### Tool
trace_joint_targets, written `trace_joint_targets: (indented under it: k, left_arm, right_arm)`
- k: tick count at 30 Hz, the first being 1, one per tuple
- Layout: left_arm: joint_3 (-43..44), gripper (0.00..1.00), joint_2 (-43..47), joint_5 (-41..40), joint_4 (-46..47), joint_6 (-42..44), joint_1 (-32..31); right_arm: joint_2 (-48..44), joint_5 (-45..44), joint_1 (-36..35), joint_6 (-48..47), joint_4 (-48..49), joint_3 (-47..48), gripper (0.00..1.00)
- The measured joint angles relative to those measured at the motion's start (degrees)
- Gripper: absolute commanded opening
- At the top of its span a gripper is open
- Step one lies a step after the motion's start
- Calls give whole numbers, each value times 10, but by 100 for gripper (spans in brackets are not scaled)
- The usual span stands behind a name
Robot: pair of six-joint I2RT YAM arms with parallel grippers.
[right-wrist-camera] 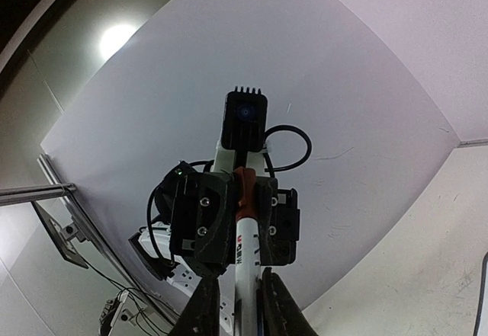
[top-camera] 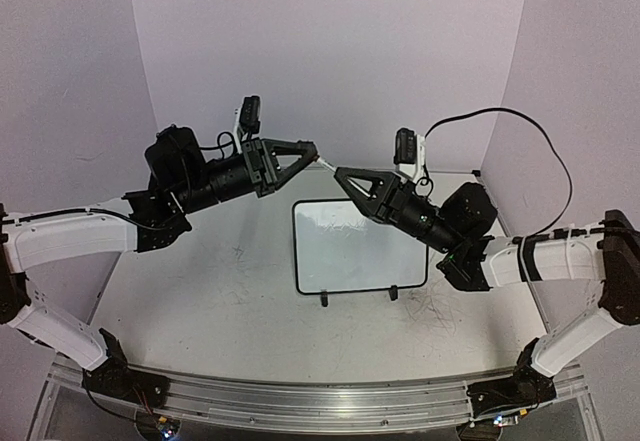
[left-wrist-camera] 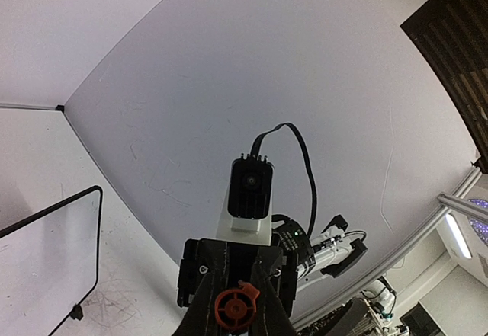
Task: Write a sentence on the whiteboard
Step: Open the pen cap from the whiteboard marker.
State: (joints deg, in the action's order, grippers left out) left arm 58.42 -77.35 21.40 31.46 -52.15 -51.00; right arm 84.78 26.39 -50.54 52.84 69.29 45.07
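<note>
The whiteboard lies flat on the table between the arms, its corner also in the left wrist view. Its face looks blank, and the sentence is not in view. Both grippers meet in the air above the board's far edge, tip to tip, with a marker between them. My left gripper is shut on the marker's red cap. My right gripper has its fingers pressed against the white barrel. The red cap sits in the left gripper's fingers.
The white tabletop carries faint grey scribbles. White walls stand behind and at both sides. A black cable loops above the right arm. The board's two black stand feet face the near edge.
</note>
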Motion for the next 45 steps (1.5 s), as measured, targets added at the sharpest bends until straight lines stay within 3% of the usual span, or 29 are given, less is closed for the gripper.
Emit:
trace_joint_targets:
  k: [18,25,28,38,45]
  left_arm:
    - [-6,0,-7,11,11,-4,0]
    - [-8,0,-7,13,15,-4,1]
    - [-8,0,-7,13,18,-4,2]
    - [-26,0,4,-4,20,0,2]
    - [-94,0,54,-37,-1,10,13]
  right_arm:
    - [12,0,0,4,5,5,18]
    - [17,-1,0,7,5,8,9]
    - [19,-2,0,8,5,12,0]
    - [20,-5,0,6,3,7,0]
    - [-3,-6,-6,-5,4,-72,0]
